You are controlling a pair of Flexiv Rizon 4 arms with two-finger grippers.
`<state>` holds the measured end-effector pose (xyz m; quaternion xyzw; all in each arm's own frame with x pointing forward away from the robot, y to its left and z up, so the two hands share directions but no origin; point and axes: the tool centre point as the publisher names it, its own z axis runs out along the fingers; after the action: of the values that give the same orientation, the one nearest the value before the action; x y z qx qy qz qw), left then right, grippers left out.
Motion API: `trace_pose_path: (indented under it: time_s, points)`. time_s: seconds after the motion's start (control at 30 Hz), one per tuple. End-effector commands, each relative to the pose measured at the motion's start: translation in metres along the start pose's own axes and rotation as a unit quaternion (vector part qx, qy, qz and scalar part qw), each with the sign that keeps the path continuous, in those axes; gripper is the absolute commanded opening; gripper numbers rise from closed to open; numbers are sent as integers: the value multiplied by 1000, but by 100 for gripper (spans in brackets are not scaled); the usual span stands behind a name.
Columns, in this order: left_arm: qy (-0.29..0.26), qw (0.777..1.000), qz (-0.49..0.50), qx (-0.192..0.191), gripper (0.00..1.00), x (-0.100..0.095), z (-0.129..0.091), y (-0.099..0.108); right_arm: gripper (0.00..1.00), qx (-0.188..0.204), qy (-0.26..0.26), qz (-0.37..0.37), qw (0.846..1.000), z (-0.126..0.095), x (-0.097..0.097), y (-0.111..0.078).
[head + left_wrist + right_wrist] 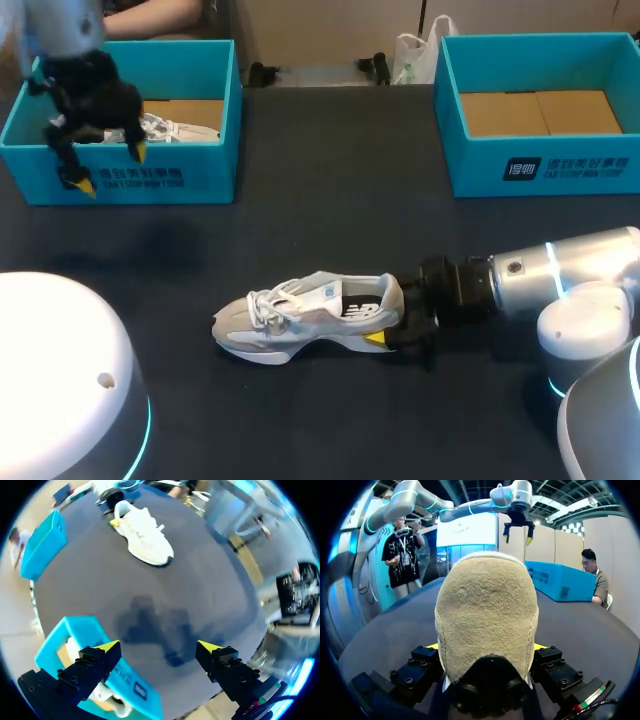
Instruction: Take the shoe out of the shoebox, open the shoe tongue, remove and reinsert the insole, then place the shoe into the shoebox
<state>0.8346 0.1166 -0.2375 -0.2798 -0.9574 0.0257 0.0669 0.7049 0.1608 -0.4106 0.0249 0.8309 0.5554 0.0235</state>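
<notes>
Lower middle, the pale grey-and-white laced sneaker stands on the dark surface, its heel pinched by the right jaws. It seems to be out of its box, so opening the tongue is next. That calls the spread left jaws down from over the upper-left teal cardboard shoebox. Black print marks its front and that of the upper-right teal shoebox.

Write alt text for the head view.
The right claw grips the heel of a white and grey lace-up sneaker lying on the dark table. The left claw hangs open above the left turquoise cardboard shoebox.
</notes>
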Motion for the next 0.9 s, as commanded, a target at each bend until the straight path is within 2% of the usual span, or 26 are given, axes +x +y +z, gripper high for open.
trace_pose_path:
  time_s: [0.03, 0.37, 0.4, 0.53, 0.57, 0.63, 0.67, 0.7, 0.77, 0.9]
  points:
    - [131, 950, -284, 21, 100, -3, 1, -19, 0, 3, 0, 1, 1000, 1, 0, 2]
    - [131, 950, -284, 21, 100, -3, 1, -19, 0, 3, 0, 1, 1000, 1, 0, 2]
    - [141, 933, -327, 41, 100, -5, 1, -22, 0, 3, 0, 1, 1000, 1, 0, 2]
    - [66, 878, -471, 58, 100, 4, 13, -55, 0, 3, 0, 1, 1000, 1, 0, 2]
    - [41, 850, -522, 62, 100, 6, 15, -67, 0, 3, 0, 1, 1000, 1, 0, 2]
    - [11, 816, -574, 71, 100, 8, 17, -83, 0, 3, 0, 1, 1000, 1, 0, 2]
    - [-10, 770, -632, 88, 100, 6, 18, -90, 0, 3, 0, 1, 1000, 1, 0, 2]
    - [-19, 734, -672, 96, 100, 4, 18, -97, 0, 3, 0, 1, 1000, 1, 0, 2]
    - [-66, 686, -717, 105, 100, 0, 17, -113, 0, 3, 0, 1, 1000, 1, 0, 2]
    - [-66, 686, -717, 105, 100, 0, 17, -113, 0, 3, 0, 1, 1000, 1, 0, 2]
